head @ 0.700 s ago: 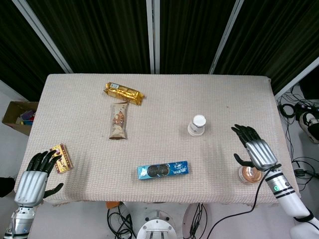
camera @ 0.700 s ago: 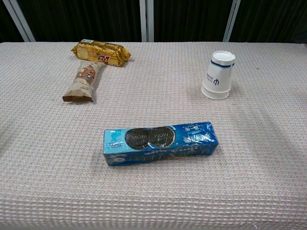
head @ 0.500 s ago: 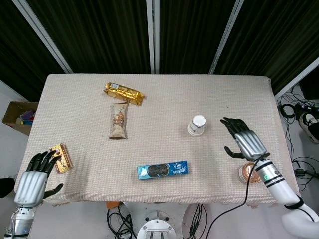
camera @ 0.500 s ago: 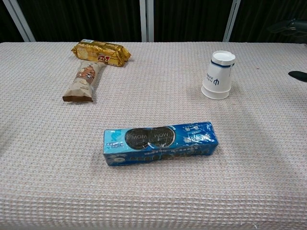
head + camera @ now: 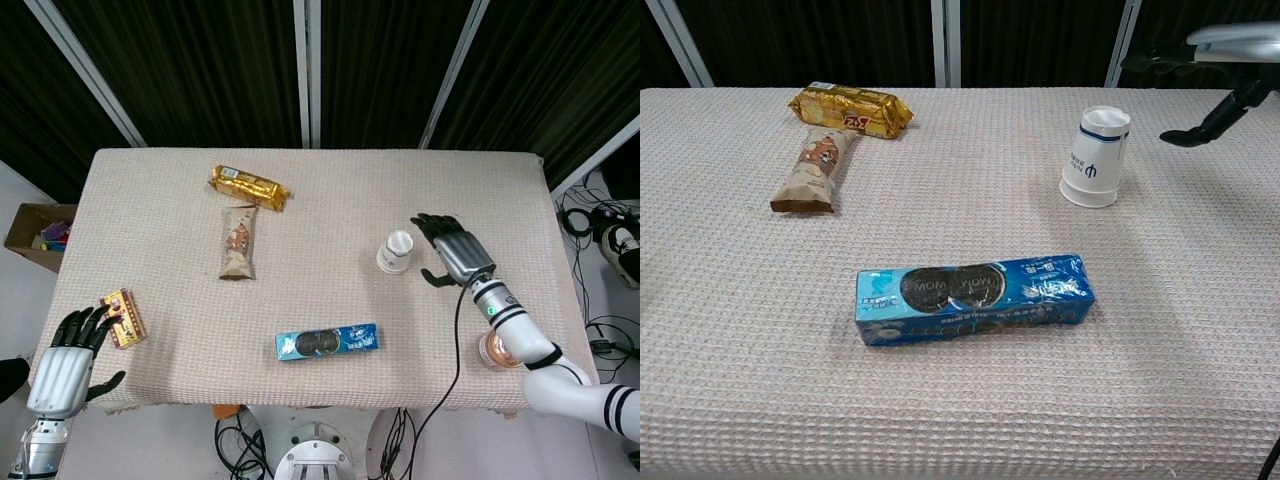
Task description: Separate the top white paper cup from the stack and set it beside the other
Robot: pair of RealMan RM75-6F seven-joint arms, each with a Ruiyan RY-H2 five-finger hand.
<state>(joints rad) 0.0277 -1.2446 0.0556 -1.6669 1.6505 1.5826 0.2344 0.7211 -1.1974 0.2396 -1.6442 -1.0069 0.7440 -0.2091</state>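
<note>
The white paper cup stack [image 5: 396, 252] [image 5: 1096, 158] stands upside down, right of the table's middle, with a blue band and logo on its side. My right hand [image 5: 454, 251] [image 5: 1215, 70] hovers just to its right with fingers spread, holding nothing and apart from the cup. At the table's near left corner my left hand [image 5: 66, 359] rests open, beside a small red and yellow packet [image 5: 123, 318]. It does not show in the chest view.
A gold biscuit pack [image 5: 248, 187] [image 5: 850, 109] and a brown snack bag [image 5: 238, 241] [image 5: 813, 168] lie at the back left. A blue cookie pack [image 5: 327, 341] [image 5: 974, 298] lies near the front. A brown-topped cup [image 5: 496, 352] sits near the front right edge.
My right hand has moved from the front right, over the brown-topped cup, up and left to just beside the white cup stack. The left hand has barely shifted.
</note>
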